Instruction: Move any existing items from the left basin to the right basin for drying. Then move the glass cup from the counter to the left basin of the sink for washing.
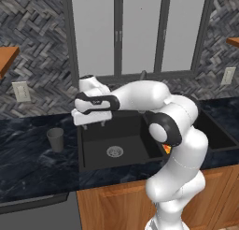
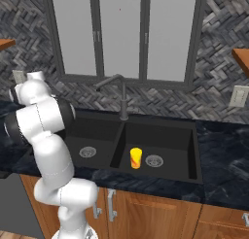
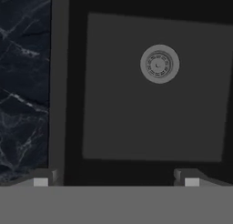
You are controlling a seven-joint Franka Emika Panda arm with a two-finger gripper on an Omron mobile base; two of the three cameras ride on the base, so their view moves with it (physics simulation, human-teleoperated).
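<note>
My gripper [image 1: 94, 125] hangs open over the left edge of the left basin [image 1: 95, 147], pointing down. In the hand view its fingertips [image 3: 41, 181] stand wide apart with nothing between them, above the basin's bare black floor [image 3: 150, 123] and silver drain [image 3: 159, 64]. The glass cup [image 1: 55, 139], a small grey tumbler, stands upright on the counter [image 1: 28, 166] to the left of the sink, apart from the gripper. The yellow cup [image 2: 135, 158] stands in the right basin [image 2: 170, 133], beside its drain and near the divider.
The dark faucet [image 2: 121, 94] rises behind the sink's divider. A strip of the black marble counter [image 3: 22, 82] borders the basin in the hand view. Windows and a herringbone tile wall stand behind; wooden cabinets [image 2: 155, 211] sit below the counter.
</note>
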